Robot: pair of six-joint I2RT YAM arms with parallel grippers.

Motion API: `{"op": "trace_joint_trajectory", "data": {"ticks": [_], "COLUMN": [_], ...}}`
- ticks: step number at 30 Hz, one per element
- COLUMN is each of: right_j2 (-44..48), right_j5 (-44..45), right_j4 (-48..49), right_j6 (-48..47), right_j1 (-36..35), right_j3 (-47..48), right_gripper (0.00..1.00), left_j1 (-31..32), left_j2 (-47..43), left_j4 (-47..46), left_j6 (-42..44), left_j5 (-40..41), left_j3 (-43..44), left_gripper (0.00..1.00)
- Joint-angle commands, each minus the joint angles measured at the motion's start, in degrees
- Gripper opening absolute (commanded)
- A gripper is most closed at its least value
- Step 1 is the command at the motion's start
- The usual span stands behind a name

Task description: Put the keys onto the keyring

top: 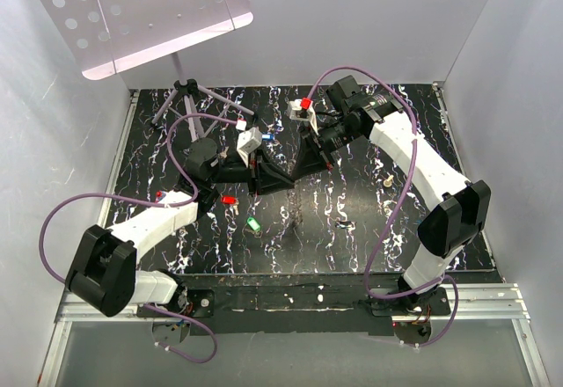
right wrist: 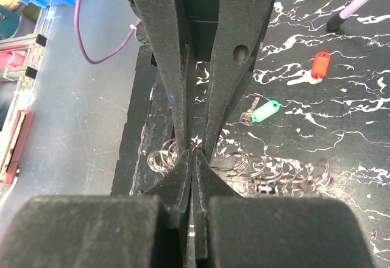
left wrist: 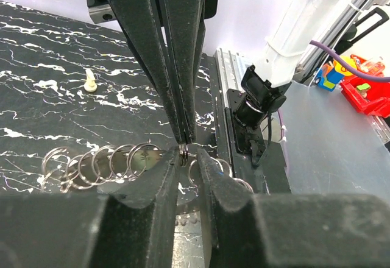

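Keyring (left wrist: 103, 164): chain under both tips.
Keys: green key (right wrist: 265, 111), red key (right wrist: 320, 65) near left claw (left wrist: 187, 156).
Left claw: slightly open.
Right claw (right wrist: 194, 158): pinching keyring.

1 overhead, 2 close wrist views

**Hands meeting tip to tip**

My left arm (top: 154, 220) reaches up and to the right from its base, and my right arm (top: 422, 163) bends back leftward from its own. The left hand (left wrist: 184, 161) and right hand (right wrist: 194, 158) meet tip to tip, the left level, the right angled downward. The right hand's fingers are pressed together. The left hand's fingers (left wrist: 152, 183) stand a narrow gap apart, either side of the right's tips.
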State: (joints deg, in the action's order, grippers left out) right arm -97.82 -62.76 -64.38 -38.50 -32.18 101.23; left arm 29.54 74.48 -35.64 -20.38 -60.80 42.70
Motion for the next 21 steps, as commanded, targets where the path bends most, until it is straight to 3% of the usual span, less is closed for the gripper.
{"op": "trace_joint_trajectory", "data": {"ticks": [1, 6, 17, 21], "right_j2": [0.35, 0.35, 0.61, 2.10], "right_j5": [-1.93, -1.75, 1.50, 2.03], "right_j4": [1.36, 1.54, 5.84, 6.81], "right_j6": [0.62, 0.80, 6.76, 9.14], "right_j1": [-0.25, -0.42, -0.51, -0.42], "right_j3": [1.51, 1.51, 0.64, 0.55], "right_gripper": [0.01, 0.01, 0.01, 0.19], "left_j1": [0.34, 0.34, 0.34, 0.34], "left_j2": [-0.12, -0.12, -3.10, -7.05], "left_j4": [1.54, 1.45, -10.24, -9.28], "left_j6": [1.22, 1.05, -4.14, -1.77], "left_j5": [0.24, 0.50, 1.37, 4.79], "left_j3": [1.34, 1.34, -3.67, -6.31], "left_gripper": [0.12, 0.00, 0.00, 0.00]}}
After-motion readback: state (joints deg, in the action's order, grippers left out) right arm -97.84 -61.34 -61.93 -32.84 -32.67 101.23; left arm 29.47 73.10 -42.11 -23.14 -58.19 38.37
